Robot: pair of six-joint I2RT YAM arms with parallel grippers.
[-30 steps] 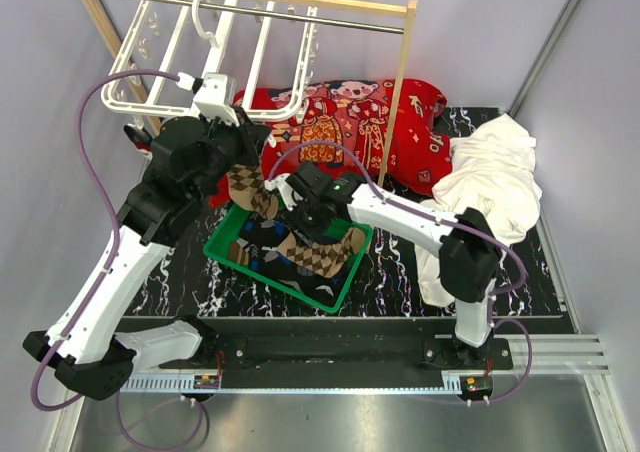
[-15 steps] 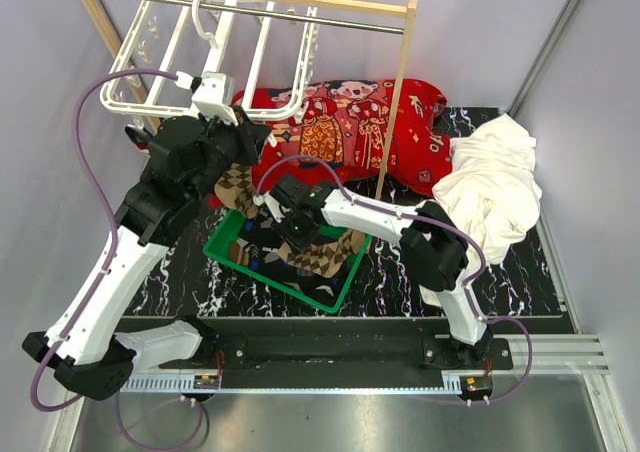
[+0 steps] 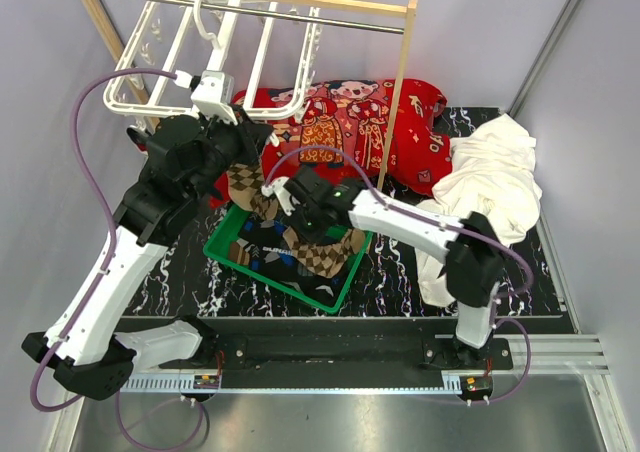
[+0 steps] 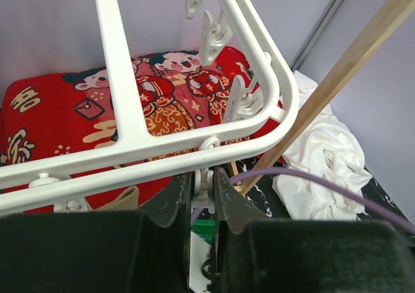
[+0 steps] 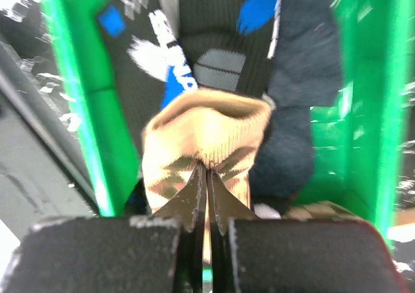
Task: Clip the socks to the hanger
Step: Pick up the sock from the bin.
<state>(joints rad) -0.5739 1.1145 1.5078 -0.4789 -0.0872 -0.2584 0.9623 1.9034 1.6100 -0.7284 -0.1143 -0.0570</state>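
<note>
Socks (image 3: 318,255) lie in basket (image 3: 219,228), toward table (image 3: 400,272) front-left. Hanger (image 4: 121,72) hangs behind, over rear-left corner. Cloth heap (image 3: 495,182) at right edge.

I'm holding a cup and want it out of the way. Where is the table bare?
Bare mat shows left of the green basket of socks, and in front, between the basket and the white cloth. The back is crowded: red cloth, hanger and wooden rack.

Two white-and-black arms with purple cables

Left arm (image 3: 105,272), lower left, and right arm (image 3: 405,222), centre: white shells, black joints; a purple cable (image 3: 92,152) loops along each; black bases (image 3: 90,370) at the bottom edge; left gripper (image 4: 202,183) and right gripper (image 5: 206,176) have black, tapered fingers.
</note>
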